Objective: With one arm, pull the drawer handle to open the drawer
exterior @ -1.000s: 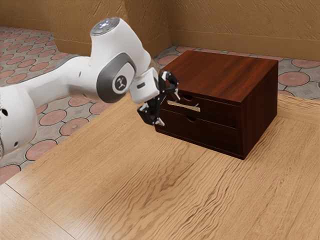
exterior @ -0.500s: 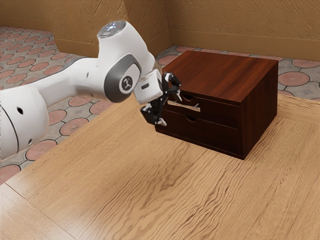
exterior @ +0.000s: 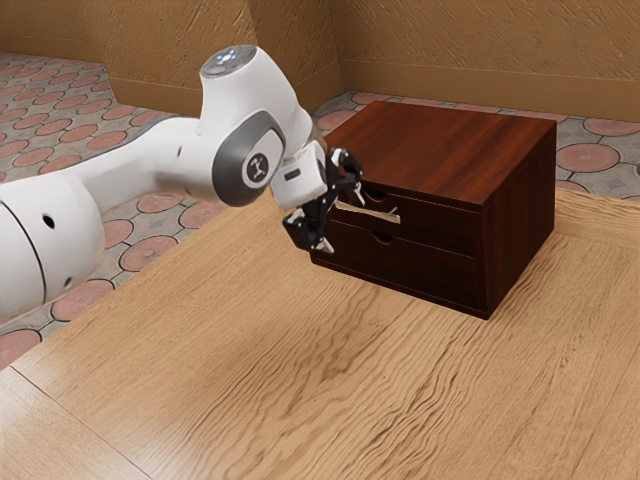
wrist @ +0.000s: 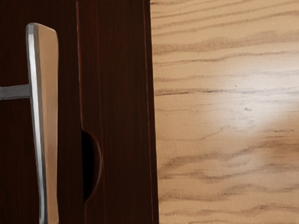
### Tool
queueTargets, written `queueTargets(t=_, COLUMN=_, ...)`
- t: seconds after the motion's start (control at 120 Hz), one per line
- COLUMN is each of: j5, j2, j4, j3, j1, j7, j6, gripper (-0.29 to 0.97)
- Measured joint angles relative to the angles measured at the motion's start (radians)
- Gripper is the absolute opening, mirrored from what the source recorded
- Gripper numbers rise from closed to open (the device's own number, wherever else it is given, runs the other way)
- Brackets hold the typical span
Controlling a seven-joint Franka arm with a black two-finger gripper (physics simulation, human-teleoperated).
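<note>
A dark wooden cabinet [exterior: 450, 150] with two drawers stands on the table. The upper drawer [exterior: 430, 222] carries a flat metal handle [exterior: 367, 211] on its front, and both drawer fronts look flush with the cabinet. My black gripper [exterior: 335, 204] is open at the handle's end nearer the exterior view's left, one finger above it and one below. In the wrist view the handle [wrist: 44, 121] shows close up as a long bar on a short post, standing off the dark drawer front [wrist: 117, 93]. A half-round notch [wrist: 92, 165] is cut in the edge of the lower drawer.
The light wooden table [exterior: 300, 370] spreads wide in front of the cabinet, and its grain fills the wrist view beside the cabinet [wrist: 224, 116]. A tiled floor [exterior: 60, 110] and brown walls lie behind.
My arm has moved toward the exterior view's right, bringing the gripper from just off the cabinet's corner up to the end of the handle. The cabinet has not moved.
</note>
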State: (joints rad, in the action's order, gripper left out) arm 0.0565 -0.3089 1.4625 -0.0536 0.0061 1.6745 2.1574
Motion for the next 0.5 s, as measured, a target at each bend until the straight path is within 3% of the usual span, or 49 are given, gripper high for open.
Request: queueTargets(t=0.5, j5=-0.005, j2=0.001, j4=-0.008, j3=0.001, j1=0.001, j7=0.003, j6=-0.014, gripper=0.48)
